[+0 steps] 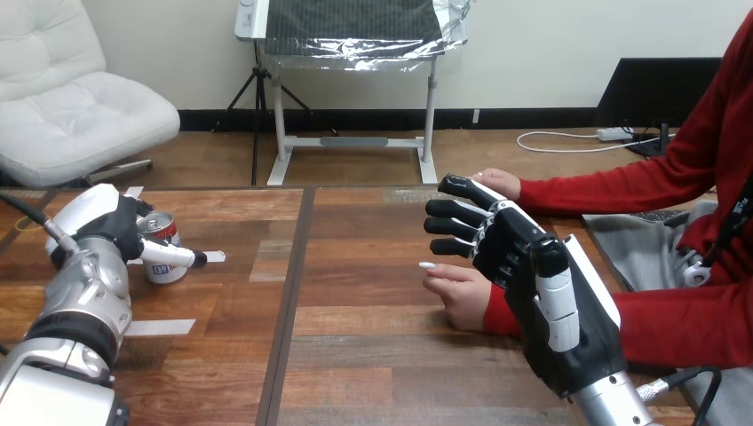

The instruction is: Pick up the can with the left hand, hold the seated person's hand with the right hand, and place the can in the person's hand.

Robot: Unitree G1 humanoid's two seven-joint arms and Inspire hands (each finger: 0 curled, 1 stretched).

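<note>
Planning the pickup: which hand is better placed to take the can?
Left. The left hand is right against the can; the right hand is open, away beside the person's near hand.

The can is small, with a silver top and a white label carrying red and dark print. It stands upright on the bench, far over at its left side. The left robot hand wraps it: the thumb lies across the front of the label and the fingers curl behind the rim.

The person's near hand rests on the bench right of centre, fingers pointing left, its forearm passing behind the right robot hand. The person's far hand lies further back, just behind that robot hand's fingertips.
</note>
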